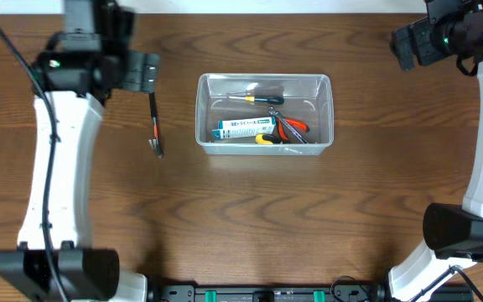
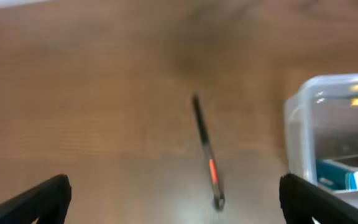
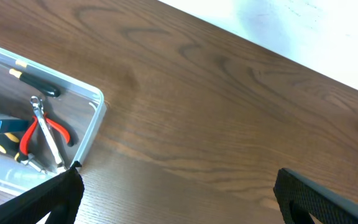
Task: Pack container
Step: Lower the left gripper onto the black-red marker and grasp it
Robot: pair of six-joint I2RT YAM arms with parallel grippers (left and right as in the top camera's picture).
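Observation:
The clear plastic container (image 1: 264, 113) stands mid-table. It holds a black-handled screwdriver (image 1: 256, 96), red-handled pliers (image 1: 290, 126), a yellow-handled tool (image 1: 265, 139) and a small blue-and-white box (image 1: 238, 127). A thin dark tool with an orange band (image 1: 155, 126) lies on the table left of the container; it also shows in the left wrist view (image 2: 206, 152). My left gripper (image 2: 174, 199) is open and empty above that tool. My right gripper (image 3: 179, 199) is open and empty over bare wood, right of the container (image 3: 95, 127).
The brown wood table (image 1: 241, 218) runs to a white wall at the back. The left arm's white links run down the left side, the right arm's down the right side.

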